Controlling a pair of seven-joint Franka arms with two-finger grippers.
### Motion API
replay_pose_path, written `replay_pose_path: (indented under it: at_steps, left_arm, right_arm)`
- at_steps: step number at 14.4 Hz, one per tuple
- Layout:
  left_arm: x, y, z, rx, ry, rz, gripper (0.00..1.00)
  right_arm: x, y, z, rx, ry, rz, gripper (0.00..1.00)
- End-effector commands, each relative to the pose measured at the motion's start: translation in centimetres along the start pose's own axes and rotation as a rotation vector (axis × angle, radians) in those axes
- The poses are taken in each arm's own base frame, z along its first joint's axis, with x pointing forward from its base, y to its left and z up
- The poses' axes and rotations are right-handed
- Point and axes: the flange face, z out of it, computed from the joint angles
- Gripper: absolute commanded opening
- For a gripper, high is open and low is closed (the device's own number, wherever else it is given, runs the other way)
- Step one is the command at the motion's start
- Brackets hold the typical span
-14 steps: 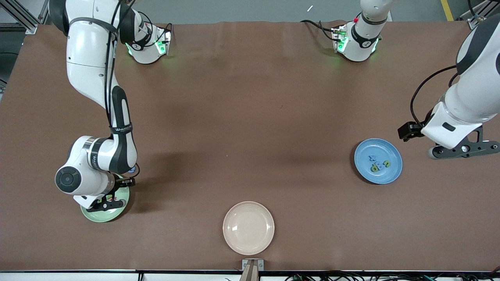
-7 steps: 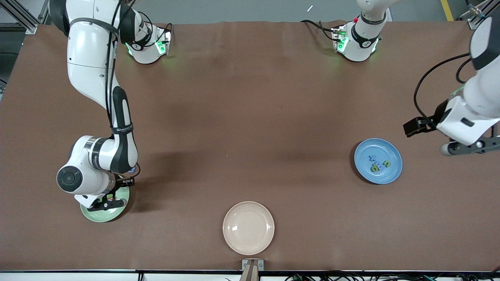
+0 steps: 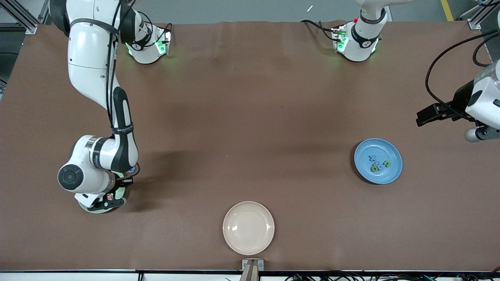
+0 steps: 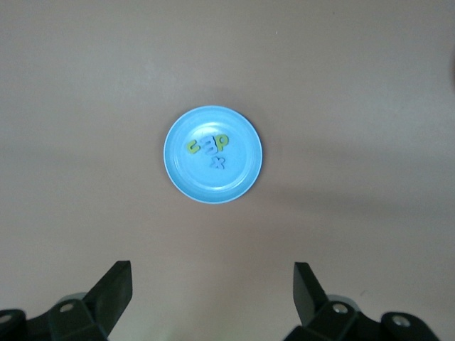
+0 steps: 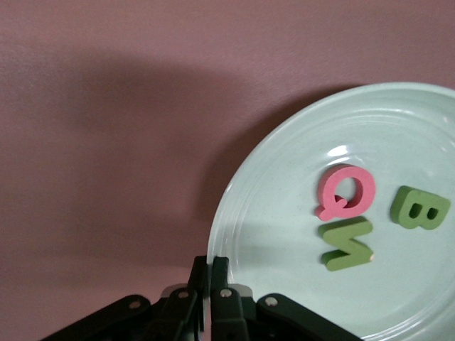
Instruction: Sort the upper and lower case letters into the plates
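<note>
Down at the right arm's end of the table, the right gripper (image 3: 106, 203) sits low over the pale green plate (image 3: 86, 207), most of which the arm hides in the front view. Its fingers (image 5: 211, 284) are closed on the plate's rim, gripping it. On the green plate (image 5: 298, 234) lie a pink Q (image 5: 345, 192), a green M (image 5: 346, 244) touching it, and a green B (image 5: 421, 207) just beside them, apart from the Q.

The left gripper (image 4: 213, 295) hangs in the air near the left arm's edge of the table, its fingers (image 4: 117, 284) spread wide and holding nothing. It is off to the side of the sky blue plate (image 3: 361, 171), not over it. On that blue plate (image 4: 185, 177) sits a small cluster of letters (image 4: 207, 147) — green and blue ones in a row, and a blue cross-shaped piece (image 4: 217, 165) just beside them; which letters they are I cannot read.

A cream plate (image 3: 248, 227) lies between the two, nearest the front camera.
</note>
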Motion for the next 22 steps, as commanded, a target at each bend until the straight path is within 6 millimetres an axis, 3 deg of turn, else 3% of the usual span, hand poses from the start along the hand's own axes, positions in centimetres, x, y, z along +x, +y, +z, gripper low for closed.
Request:
replay_pose_path:
  at_steps: [1,3,5,6,7,8,10,13,22]
  left_arm:
    - [-4.2,-0.4,-0.2,-0.011,0.059,0.016,1.0]
    - [-5.8,-0.1,0.2,-0.009,0.08,0.025,1.0]
    - [-5.9,0.2,-0.3,-0.008,0.088,0.037,1.0]
    - [-5.5,0.1,-1.1,-0.01,0.103,0.046,1.0]
    - [-4.9,0.1,-1.7,-0.014,0.11,0.048,1.0]
    - [-4.9,0.0,-2.0,-0.003,0.094,0.049,1.0]
    - [-4.9,0.0,-2.2,0.006,0.076,0.05,1.0]
    - [-4.8,-0.1,-2.2,0.006,0.071,0.065,1.0]
    - [-4.3,-0.2,-1.5,0.007,0.057,0.07,1.0]
  right_arm:
    - [-1.4,3.7,-0.8,0.007,0.006,-0.088,0.0]
    - [-1.9,5.6,-0.6,0.012,0.005,-0.132,0.0]
    - [-2.3,6.6,-0.5,0.018,-0.001,-0.157,0.01]
    - [-2.5,6.6,-0.4,0.029,-0.01,-0.148,0.09]
    - [-2.3,5.7,-0.5,0.033,-0.014,-0.133,0.41]
    - [-2.1,5.0,-0.6,0.034,-0.02,-0.088,0.65]
    - [-1.9,2.2,-1.5,0.057,-0.053,-0.057,0.8]
    - [-2.0,-0.4,-1.8,0.067,-0.083,0.04,0.8]
    - [-4.5,-2.0,2.8,0.146,-0.145,0.093,0.8]
